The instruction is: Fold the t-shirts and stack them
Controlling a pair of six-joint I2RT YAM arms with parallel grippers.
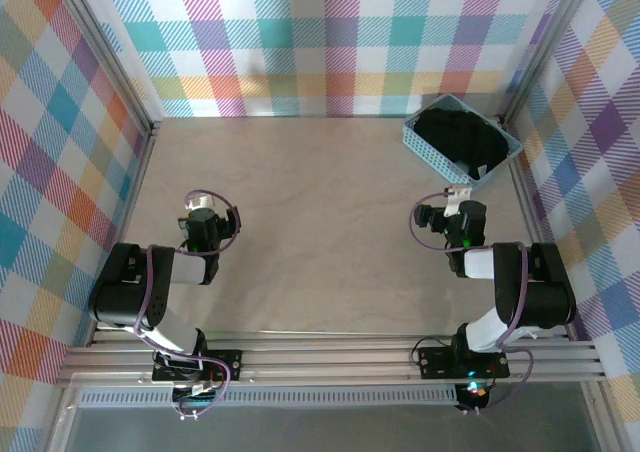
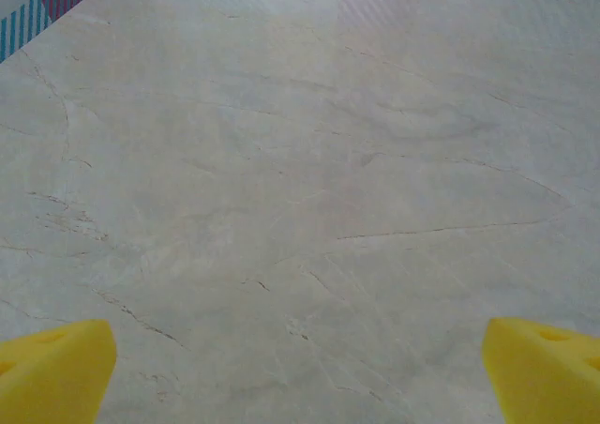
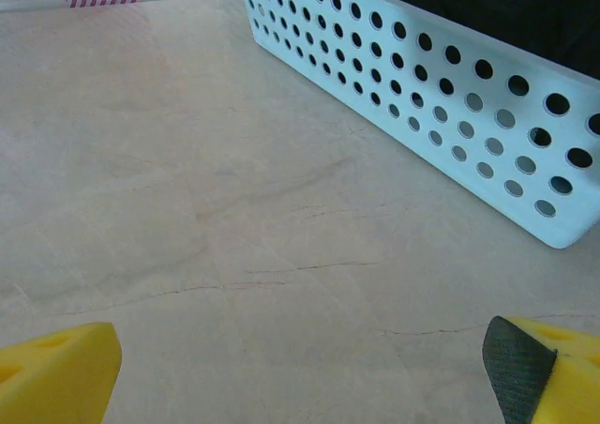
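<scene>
Plain black soft cloth t-shirts point(image 1: 458, 137) sat bunched, seemingly unfolded, in light-blue perforated plastic basket point(image 3: 422, 96). Right tool point(image 3: 300, 372) faced it, released, ready; left tool point(image 2: 298, 372) released over pale counter point(image 2: 300, 161).

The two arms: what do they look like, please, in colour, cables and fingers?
The left arm and right arm have black joint housings and white links, with purple cables looping along them. The left fingers and right fingers are bright yellow; one right finger carries a dark grey pad.

Light-blue perforated basket point(image 1: 427, 149) sits angled in the far right corner of the pale table point(image 1: 320, 222), plaid walls point(image 1: 330, 42) behind.
</scene>
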